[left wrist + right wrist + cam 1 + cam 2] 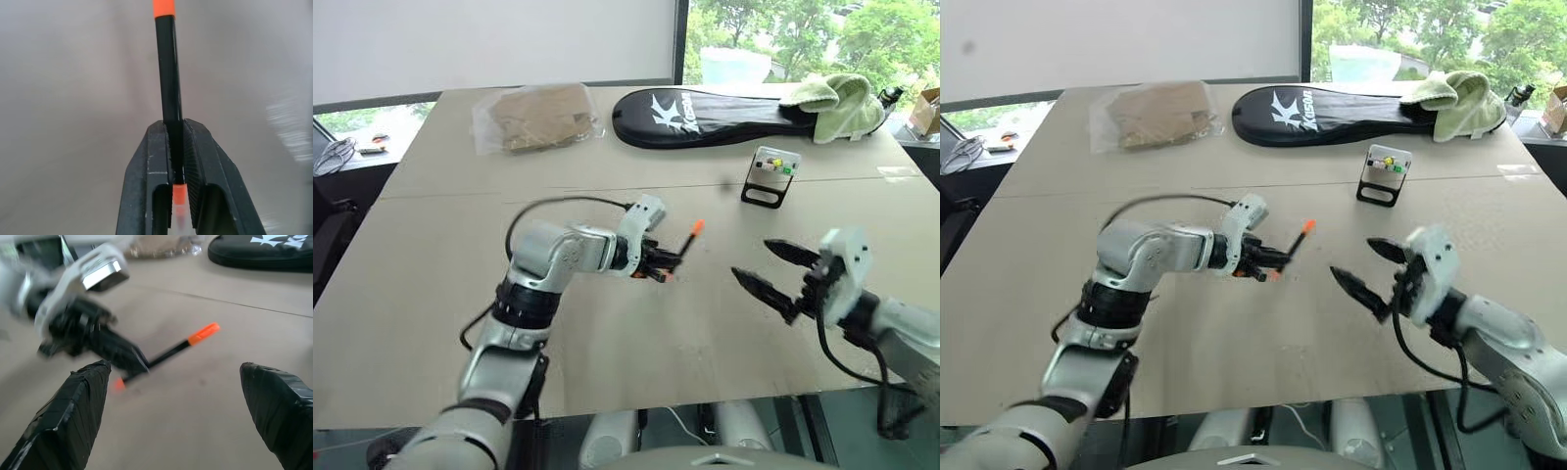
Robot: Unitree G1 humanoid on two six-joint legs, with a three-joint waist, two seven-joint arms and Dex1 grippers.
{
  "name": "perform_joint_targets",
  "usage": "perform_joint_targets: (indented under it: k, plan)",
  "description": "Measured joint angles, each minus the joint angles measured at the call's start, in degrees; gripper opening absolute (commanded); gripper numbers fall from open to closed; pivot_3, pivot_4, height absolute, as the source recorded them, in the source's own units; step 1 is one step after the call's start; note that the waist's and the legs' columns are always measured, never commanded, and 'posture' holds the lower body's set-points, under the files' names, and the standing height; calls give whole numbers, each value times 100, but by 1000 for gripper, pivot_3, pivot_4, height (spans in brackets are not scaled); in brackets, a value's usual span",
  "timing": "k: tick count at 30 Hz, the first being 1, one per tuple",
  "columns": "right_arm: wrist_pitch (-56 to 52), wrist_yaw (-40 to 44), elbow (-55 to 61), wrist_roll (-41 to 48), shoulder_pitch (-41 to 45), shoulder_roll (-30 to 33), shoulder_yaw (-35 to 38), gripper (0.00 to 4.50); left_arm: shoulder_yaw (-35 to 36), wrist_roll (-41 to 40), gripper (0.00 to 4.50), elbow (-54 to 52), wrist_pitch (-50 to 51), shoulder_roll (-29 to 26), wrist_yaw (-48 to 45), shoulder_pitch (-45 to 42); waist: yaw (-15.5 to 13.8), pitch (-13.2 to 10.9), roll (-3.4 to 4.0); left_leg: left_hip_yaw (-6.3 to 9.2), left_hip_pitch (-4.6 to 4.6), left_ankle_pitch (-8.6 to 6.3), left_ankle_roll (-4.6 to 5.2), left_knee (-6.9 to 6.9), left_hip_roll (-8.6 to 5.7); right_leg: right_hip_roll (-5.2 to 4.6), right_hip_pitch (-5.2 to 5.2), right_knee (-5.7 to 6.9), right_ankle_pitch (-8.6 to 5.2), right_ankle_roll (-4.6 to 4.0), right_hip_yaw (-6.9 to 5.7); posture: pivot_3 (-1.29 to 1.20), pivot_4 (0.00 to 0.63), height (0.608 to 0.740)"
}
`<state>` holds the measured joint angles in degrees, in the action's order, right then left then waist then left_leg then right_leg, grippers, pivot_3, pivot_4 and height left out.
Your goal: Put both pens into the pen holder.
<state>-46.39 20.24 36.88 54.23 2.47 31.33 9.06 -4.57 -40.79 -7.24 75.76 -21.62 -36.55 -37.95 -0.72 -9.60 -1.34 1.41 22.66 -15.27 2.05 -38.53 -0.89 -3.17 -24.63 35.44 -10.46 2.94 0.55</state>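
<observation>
pens you can see: 1, orange-ended pen
pen holder: 1
racket bag: 1
plastic bag: 1
green towel: 1

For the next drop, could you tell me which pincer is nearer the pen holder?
Right. The open right pincer hangs just short of the pen holder; the left pincer is farther left.

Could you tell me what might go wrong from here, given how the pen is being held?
The left end effector grips the black pen with orange ends near one end, so the long free part could pivot or slip. The open right end effector sits close by; a handover could knock the pen. The pen holder is small and far off, so insertion may miss.
</observation>
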Motion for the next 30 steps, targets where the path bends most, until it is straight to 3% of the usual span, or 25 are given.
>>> perform_joint_targets:
  k: [4,7,12,13,15,19,20,24,25,28,29,30]
  plan:
    - [-558,-435,-805,622,687,-486,-89,4500,465,-351,56,-715,-332,-594,-591,136,9,-2,12,-7,5,3,-5,8,0,5,-15,16,-1,-4,7,0,150,740]
    - [-854,-728,-1268,1395,1552,-859,-98,4500,439,-571,56,-1193,-404,-534,-662,435,-5,-4,12,-9,9,-10,20,3,-5,4,-13,12,4,5,5,0,150,740]
    - [-1081,-854,-1569,2090,1829,-873,-15,4500,440,-696,56,-1672,-433,-524,-552,637,13,-3,11,-12,8,-12,23,3,-7,5,-10,8,13,20,5,0,150,740]
    - [-1162,-857,-1635,2363,1883,-768,56,4086,437,-737,0,-1727,-438,-526,-528,730,23,-4,12,-10,8,-12,23,3,-5,8,-11,11,13,21,3,0,150,740]
    - [-1217,-871,-1677,2548,1936,-676,99,3734,438,-768,0,-1731,-441,-532,-479,741,28,-4,12,-7,7,-12,23,3,-2,13,-11,13,13,20,-1,0,150,740]
    - [-1284,-955,-1703,2820,1948,-566,99,2072,438,-827,0,-1881,-504,-613,-466,775,55,-4,12,-8,3,-12,23,4,2,19,-11,18,12,20,0,0,150,740]
    - [-1291,-959,-1708,2853,1948,-564,98,2017,434,-830,0,-1887,-513,-618,-467,777,60,-4,12,-9,3,-12,24,3,2,19,-11,18,12,20,1,0,150,740]
    - [-1505,-742,-1595,3178,1900,-81,81,249,246,-735,0,-1915,-767,-879,-568,866,104,-3,11,-14,3,-12,25,2,0,17,-10,15,12,21,7,0,150,740]
    - [-1507,-715,-1561,3219,1894,-67,80,6,186,-702,0,-1920,-844,-884,-589,875,111,-3,11,-14,3,-12,25,2,0,18,-10,15,12,22,7,0,150,740]
    - [-1444,-695,-1554,3301,1870,51,93,7,179,-692,0,-1892,-1080,-790,-628,991,129,-3,11,-15,3,-12,25,2,2,18,-11,15,12,22,9,0,150,740]
    - [-1407,-694,-1552,3300,1869,61,101,7,226,-770,903,-1847,-1080,-764,-626,992,132,-4,11,-15,3,-12,25,2,2,18,-11,15,12,22,8,0,150,740]
    - [-1362,-697,-1537,3279,1865,68,112,7,326,-844,1262,-1804,-1089,-728,-621,990,133,-4,11,-14,3,-12,25,2,2,18,-11,17,12,22,7,0,150,740]
